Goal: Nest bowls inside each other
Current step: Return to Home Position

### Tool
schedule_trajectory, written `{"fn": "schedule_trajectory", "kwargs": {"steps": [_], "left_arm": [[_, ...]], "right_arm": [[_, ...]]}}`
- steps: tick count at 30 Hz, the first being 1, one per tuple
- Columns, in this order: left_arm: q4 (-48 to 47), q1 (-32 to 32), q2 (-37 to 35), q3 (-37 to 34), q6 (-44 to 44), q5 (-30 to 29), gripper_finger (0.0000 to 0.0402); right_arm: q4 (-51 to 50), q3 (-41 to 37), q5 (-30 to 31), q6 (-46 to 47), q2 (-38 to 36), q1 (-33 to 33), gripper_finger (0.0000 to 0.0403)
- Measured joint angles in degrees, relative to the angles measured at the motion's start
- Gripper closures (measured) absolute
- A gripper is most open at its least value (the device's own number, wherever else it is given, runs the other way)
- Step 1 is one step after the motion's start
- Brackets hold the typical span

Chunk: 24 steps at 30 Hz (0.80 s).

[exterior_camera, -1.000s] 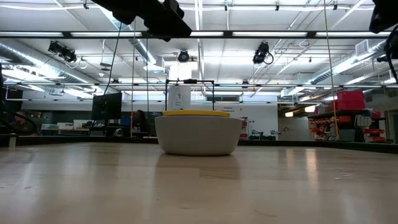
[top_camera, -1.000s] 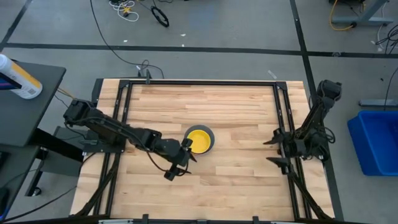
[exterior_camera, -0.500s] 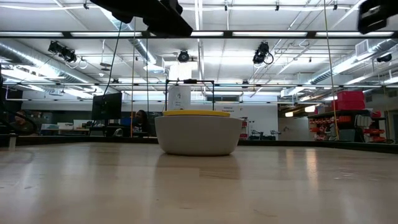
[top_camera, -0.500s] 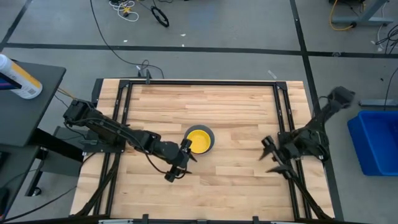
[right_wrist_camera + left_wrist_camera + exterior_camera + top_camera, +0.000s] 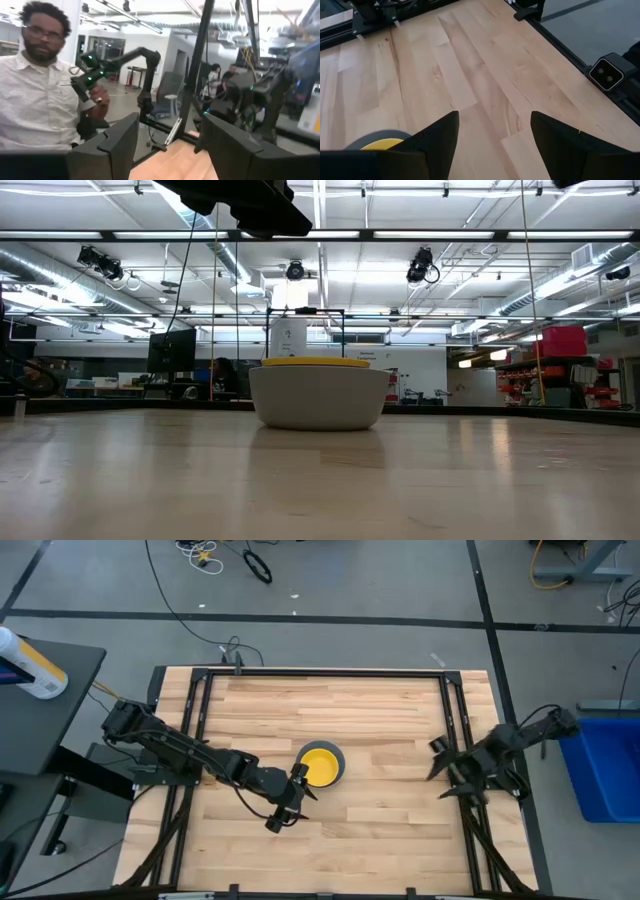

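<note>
One stack of bowls (image 5: 322,763) stands on its base near the middle of the table. A yellow bowl (image 5: 315,362) sits inside a grey bowl (image 5: 318,395), and only the yellow rim shows above it in the low view. My left gripper (image 5: 304,786) hovers open just to the near left of the stack and touches nothing. In its wrist view, bare table lies between the fingers of my left gripper (image 5: 492,130), and the stack (image 5: 379,144) is at the picture's edge. My right gripper (image 5: 440,767) is open at the table's right edge, tipped up toward the room.
Black frame rails (image 5: 455,720) run along the table's sides. A small camera (image 5: 607,74) sits at the near edge. Bare wood (image 5: 380,710) lies far and right of the stack. A seated person (image 5: 35,100) shows in the room beyond the table.
My right arm has swung and folded back toward the table's right edge. Its gripper has risen a little and tipped upward. The bowl stack has stayed in place.
</note>
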Motion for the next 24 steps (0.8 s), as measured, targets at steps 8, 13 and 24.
{"fn": "schedule_trajectory", "kwargs": {"steps": [8,13,24], "left_arm": [[-0.2,-0.3,0.1,0.0,-0.4,0.0,0.0148],[-0.6,-1.0,0.1,0.0,-1.5,-0.2,0.0145],[-1.0,-1.3,0.1,0.0,-2.1,0.0,0.0145]], "right_arm": [[-15.3,-0.1,8.4,-2.1,-13.7,0.3,0.0164],[-10.2,-4.4,14.0,-2.4,-13.9,0.2,0.0154],[-5.4,-15.9,28.8,5.4,-13.9,-1.1,0.0135]]}}
